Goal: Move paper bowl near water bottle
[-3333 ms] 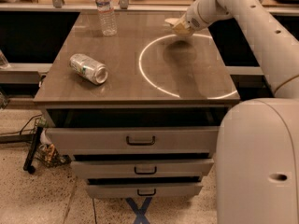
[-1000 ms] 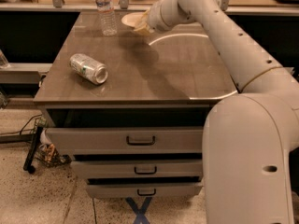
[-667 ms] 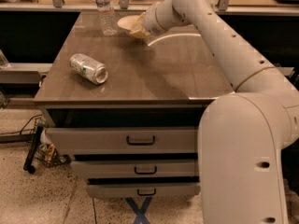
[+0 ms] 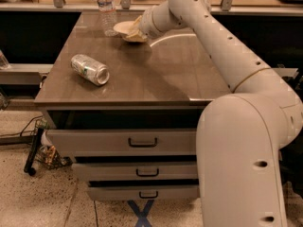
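In the upper middle of the frame you see the gripper (image 4: 136, 31) at the end of the white robot arm (image 4: 213, 37), low over the far part of the brown wooden table top (image 4: 156, 74). Its claw is opening at the right rim of the small, shallow, cream-white paper bowl (image 4: 123, 28). The bowl is just left of the gripper and a little tilted. I cannot tell if its base touches the table or hangs just above it.

The tall, slim, clear plastic water bottle (image 4: 107, 11) stands upright at the far edge, in the upper left of the frame, just beside the bowl. So the bowl is already near the bottle, and I judge that only the rest of the release and the pulling back remain.

Please be careful with three things.
- **Knocking the bottle:** it is narrow and high, so if you push more to the left, the bowl rim or the gripper may knock it. It could fall and roll off the far edge.
- **Releasing too early:** if you open the claw further while the bowl is tilted or not resting on the table, the light paper may tip over or slide.
- **Pulling back:** the thin rim may catch on the claw and be dragged away from the bottle, so lift straight up first.

The silver drink can (image 4: 90, 69) lies on its side at the left middle of the frame, well apart, and I think it is no danger.
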Tool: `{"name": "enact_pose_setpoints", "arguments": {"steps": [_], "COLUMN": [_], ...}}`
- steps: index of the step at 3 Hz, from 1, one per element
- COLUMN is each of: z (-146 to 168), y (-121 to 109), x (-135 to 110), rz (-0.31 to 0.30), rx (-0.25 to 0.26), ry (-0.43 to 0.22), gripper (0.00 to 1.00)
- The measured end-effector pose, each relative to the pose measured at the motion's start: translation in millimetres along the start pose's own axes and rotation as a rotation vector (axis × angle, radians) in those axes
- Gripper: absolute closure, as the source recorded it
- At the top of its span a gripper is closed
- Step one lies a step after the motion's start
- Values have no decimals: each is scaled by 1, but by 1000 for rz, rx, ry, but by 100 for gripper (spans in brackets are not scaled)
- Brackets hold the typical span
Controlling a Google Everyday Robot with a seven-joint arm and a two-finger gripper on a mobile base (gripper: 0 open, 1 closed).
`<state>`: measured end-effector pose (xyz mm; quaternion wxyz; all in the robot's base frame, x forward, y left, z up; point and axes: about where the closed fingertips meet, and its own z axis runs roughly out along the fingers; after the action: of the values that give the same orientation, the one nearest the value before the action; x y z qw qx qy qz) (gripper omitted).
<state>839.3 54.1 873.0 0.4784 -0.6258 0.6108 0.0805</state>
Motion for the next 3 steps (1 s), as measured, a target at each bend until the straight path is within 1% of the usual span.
{"name": "enact_pose_setpoints", "arguments": {"steps": [1,2,3], "z": [4,1,-25], "y": [5,5,-12], "x": [-2,0,15], "rz": [1,11,59], "rx": [-11,-13,15], "ry": [-2,2,15], "gripper": [17,0,0]}}
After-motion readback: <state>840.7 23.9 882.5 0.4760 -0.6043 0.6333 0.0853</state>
